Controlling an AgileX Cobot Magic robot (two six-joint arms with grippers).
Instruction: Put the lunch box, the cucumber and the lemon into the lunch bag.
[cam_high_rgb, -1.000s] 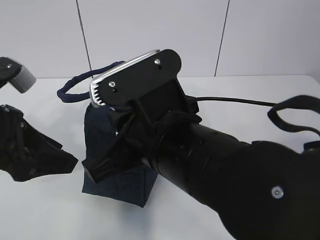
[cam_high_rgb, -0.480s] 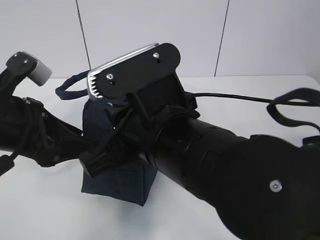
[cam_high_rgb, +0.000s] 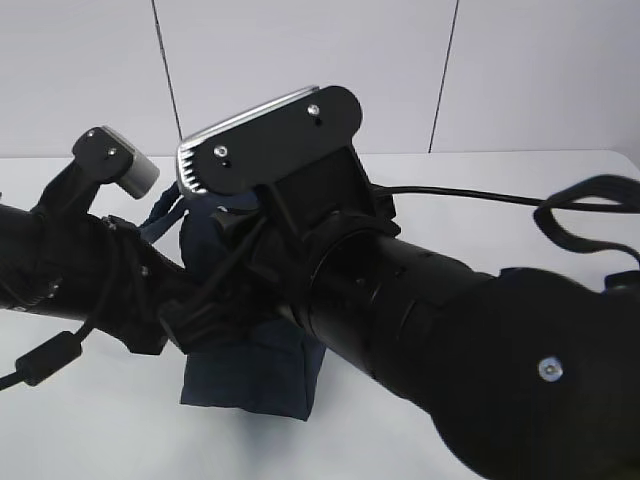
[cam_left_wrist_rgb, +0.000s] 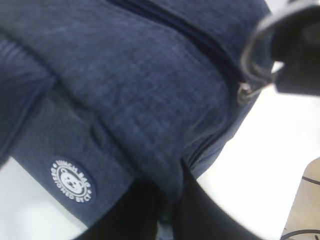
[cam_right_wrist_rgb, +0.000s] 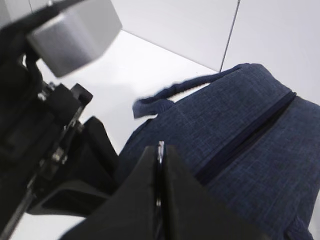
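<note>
The bag (cam_high_rgb: 250, 365) stands on the white table (cam_high_rgb: 90, 430), mostly hidden in the exterior view behind both arms. Its zipper (cam_right_wrist_rgb: 245, 140) runs closed along the top in both wrist views, and one loop handle (cam_right_wrist_rgb: 170, 95) lies off its edge. A round white logo (cam_left_wrist_rgb: 73, 181) sits on a side panel.

The right gripper (cam_right_wrist_rgb: 159, 175) is clenched on the metal ring pull (cam_left_wrist_rgb: 257, 50), whose thin edge shows between the two pressed-together fingers; the ring hangs at the zipper's end in the left wrist view.

The left gripper (cam_left_wrist_rgb: 150, 210) presses against the bag's side, with dark fabric bunched over it; whether it grasps the cloth I cannot tell. The left arm (cam_high_rgb: 90, 280) reaches in from the left, touching the bag.
</note>
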